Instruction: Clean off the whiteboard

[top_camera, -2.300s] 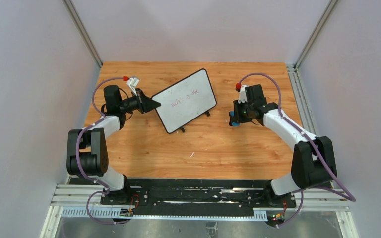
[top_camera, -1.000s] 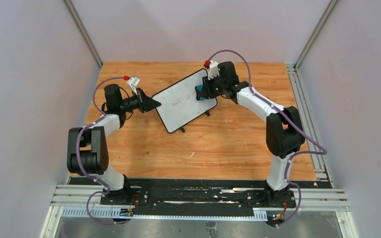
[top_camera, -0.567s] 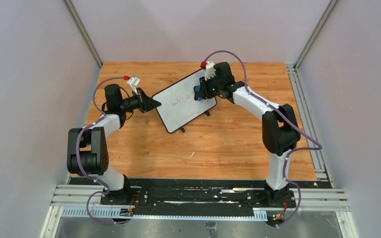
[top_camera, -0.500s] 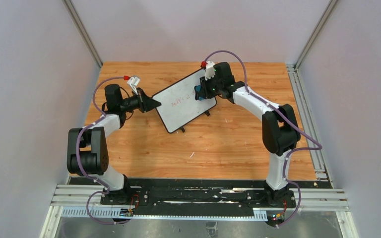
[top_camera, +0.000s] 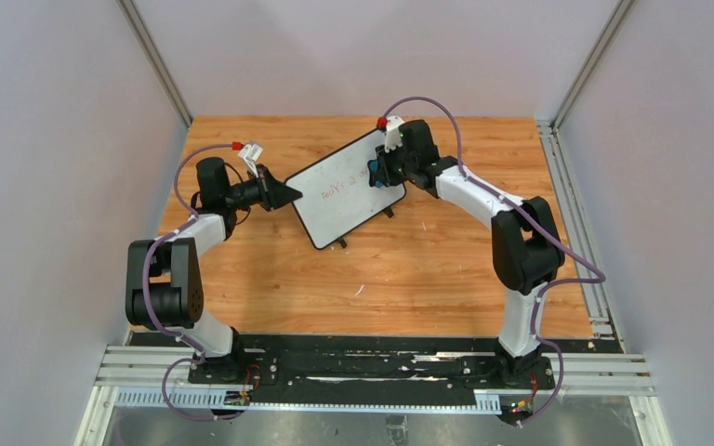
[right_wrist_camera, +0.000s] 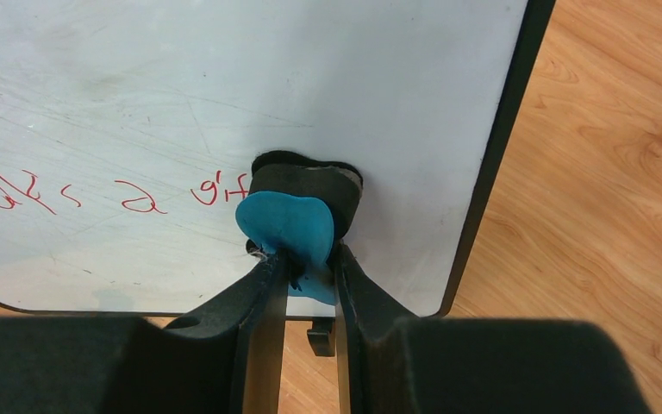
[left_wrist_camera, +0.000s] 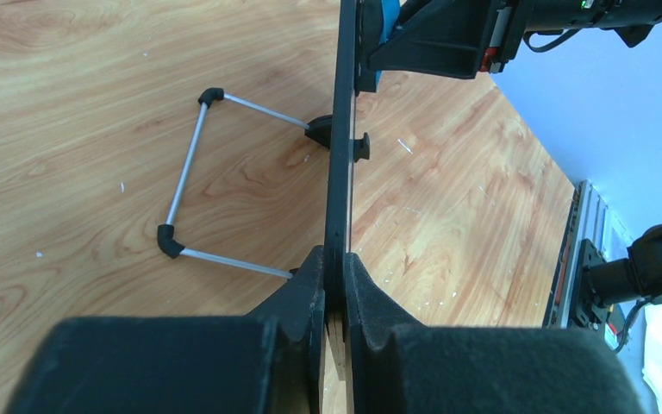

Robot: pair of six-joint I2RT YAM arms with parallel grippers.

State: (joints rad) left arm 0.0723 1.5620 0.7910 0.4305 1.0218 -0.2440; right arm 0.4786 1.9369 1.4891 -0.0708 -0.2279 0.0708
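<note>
The whiteboard [top_camera: 335, 209] stands at the far middle of the table [top_camera: 409, 269], its left edge pinched by the left gripper [top_camera: 294, 193]. The right gripper [right_wrist_camera: 309, 260] pinches a blue eraser [right_wrist_camera: 286, 226], pressed against the board's right side beside red writing [right_wrist_camera: 138, 195].

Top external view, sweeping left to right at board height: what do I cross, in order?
The left gripper, clamped on the board's left corner → whiteboard → blue eraser, pinched in the right gripper against the board's right end.
</note>
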